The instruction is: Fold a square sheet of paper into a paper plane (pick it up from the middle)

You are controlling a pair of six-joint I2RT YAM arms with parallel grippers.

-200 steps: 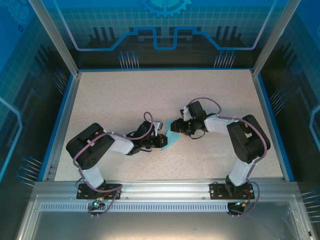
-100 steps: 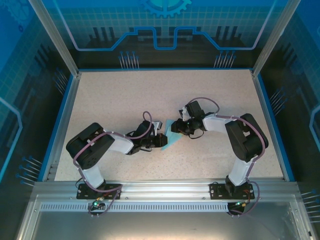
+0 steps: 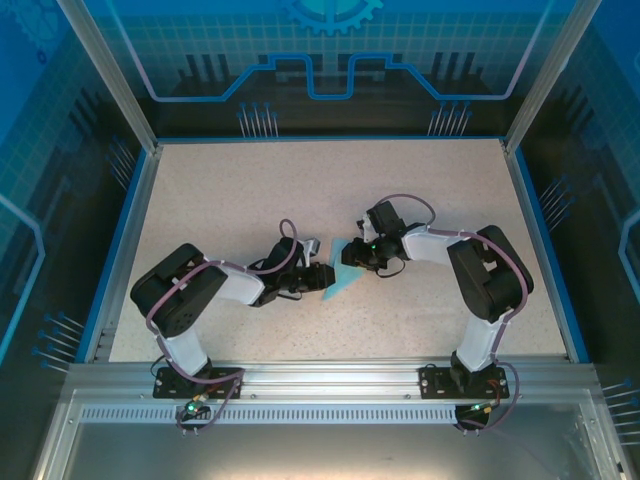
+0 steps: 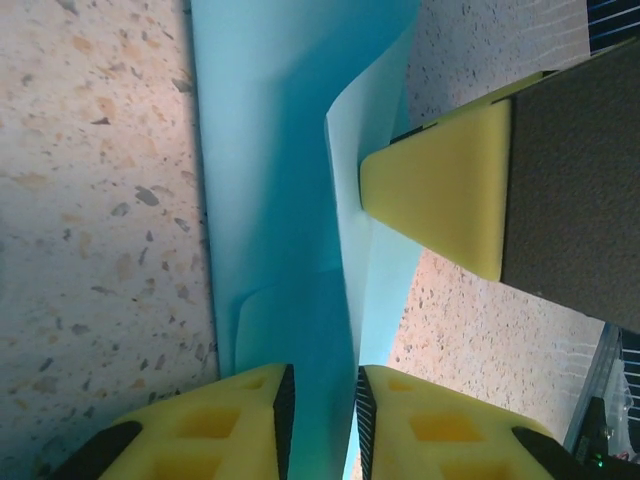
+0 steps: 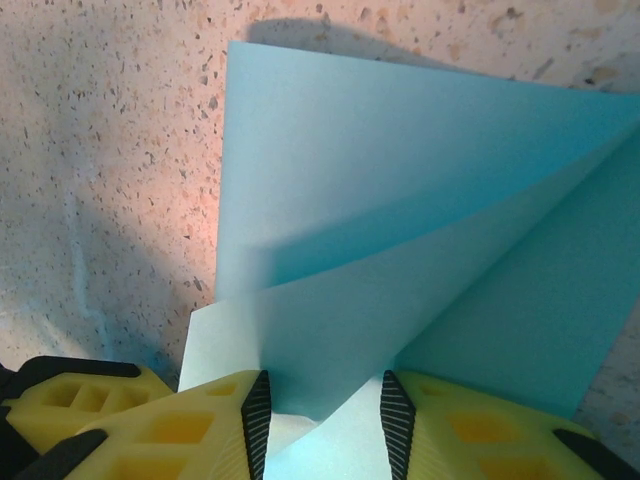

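The square sheet of paper (image 3: 338, 280) is light blue and partly folded into a pointed wedge on the speckled table, between my two grippers. My left gripper (image 3: 319, 266) reaches it from the left. In the left wrist view its jaws (image 4: 322, 378) stand a little apart, with upright layers of the paper (image 4: 270, 150) passing loosely between them. My right gripper (image 3: 350, 254) comes in from the right. Its jaws (image 5: 322, 388) are wider apart and straddle a raised fold of the paper (image 5: 400, 200). One yellow finger (image 4: 440, 190) of the right gripper rests against the paper's pale edge.
The speckled table (image 3: 250, 190) is bounded by a blue rim and clear walls (image 3: 130, 200). Both arm bases sit on the metal rail (image 3: 330, 385) at the near edge. A yellow pad (image 5: 75, 400) shows beside the right jaws.
The left jaws have parted from a tight pinch on the paper. The right gripper has edged left and narrowed a little. The paper looks about the same shape as before.
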